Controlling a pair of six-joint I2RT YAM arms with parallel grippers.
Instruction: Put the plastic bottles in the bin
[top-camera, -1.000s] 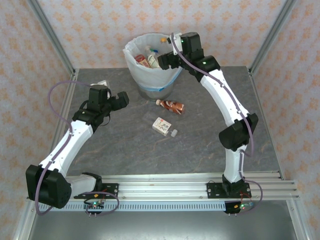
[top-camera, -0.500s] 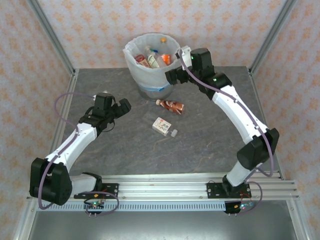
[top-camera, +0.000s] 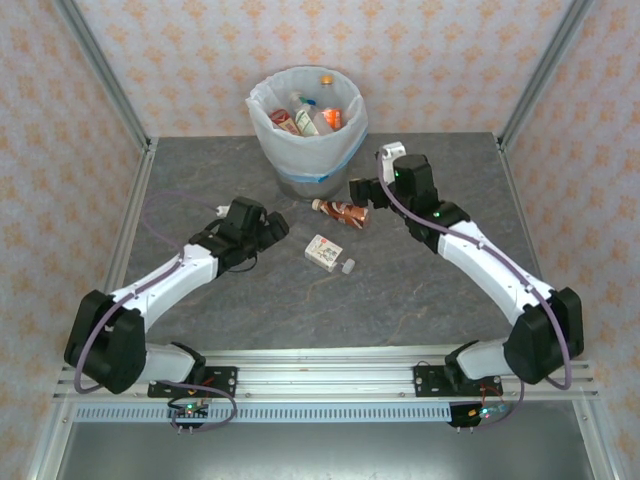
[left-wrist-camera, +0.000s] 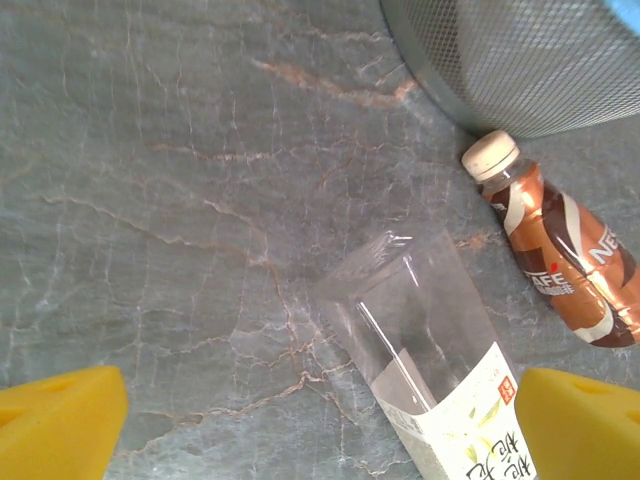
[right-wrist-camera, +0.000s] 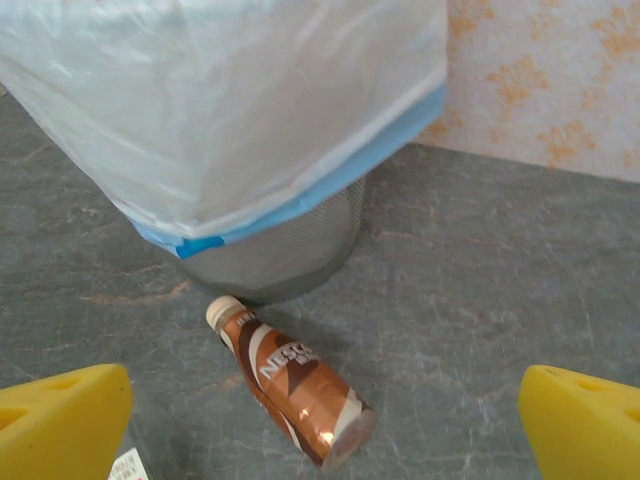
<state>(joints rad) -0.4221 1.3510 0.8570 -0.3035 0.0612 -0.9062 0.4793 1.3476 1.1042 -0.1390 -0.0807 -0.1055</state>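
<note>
Now, your left tool (top-camera: 272, 228) stands wide over the counter (top-camera: 400, 300), empty, just beside the clear bottle (top-camera: 328, 253) with the white-green label, which lies flat. Your right tool (top-camera: 362, 190) is wide and empty too, near the brown bottle (top-camera: 342, 211) lying at the foot of the bin (top-camera: 300, 155). Inside the bin lie other bottles (top-camera: 305, 115), perhaps five.

The bin (top-camera: 300, 150) blocks the far middle. The brown coffee bottle (top-camera: 342, 211) lies just beside its base, leaving me little room behind. The white-labelled bottle (top-camera: 328, 252) lies between my left gripper (top-camera: 273, 228) and right gripper (top-camera: 358, 189). The table (top-camera: 420, 300) is bare nearer me and out to both sides.
</note>
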